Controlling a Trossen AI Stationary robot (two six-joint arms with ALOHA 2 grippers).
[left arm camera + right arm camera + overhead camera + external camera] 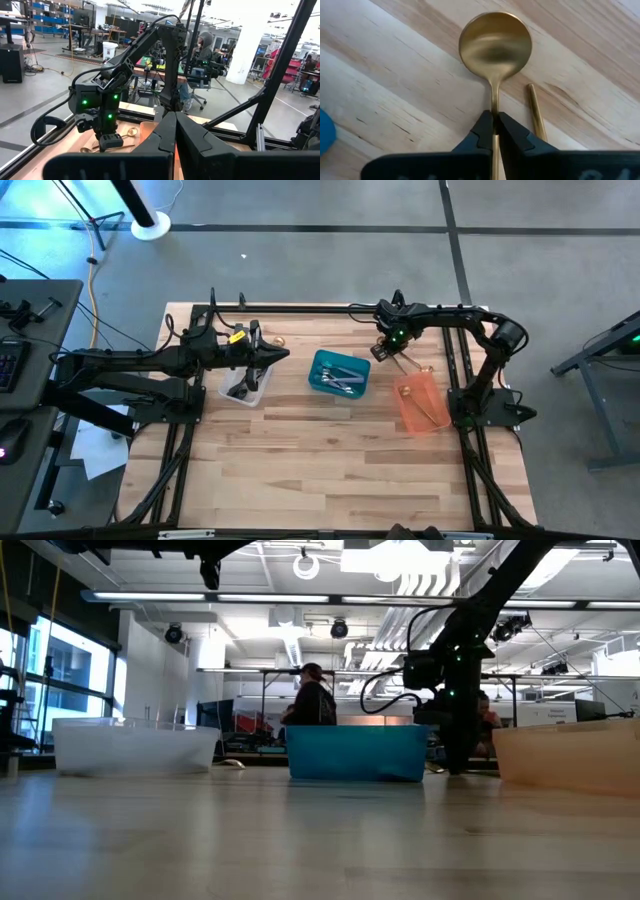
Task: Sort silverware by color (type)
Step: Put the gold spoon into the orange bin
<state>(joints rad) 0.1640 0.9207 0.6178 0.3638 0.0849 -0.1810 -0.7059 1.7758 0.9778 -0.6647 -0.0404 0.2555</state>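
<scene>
The right pincer [495, 131] is pinched onto the neck of a gold spoon [495, 47] lying flat on the desk [330, 450], at abt 10 o'clock of the orange bin [420, 402] and between it and the teal bin [338, 372]. The spoon's long axis runs straight out ahead of the pincer, bowl leading; a second gold handle [536, 112] lies just beside it, nearly parallel. The left pincer [280, 356] waits closed and empty over the clear bin [245, 385], so the right arm is far nearer.

A brushed, satin gold metal spoon [495, 47] lies on the smooth, pale-grained wooden table [395, 90].
</scene>
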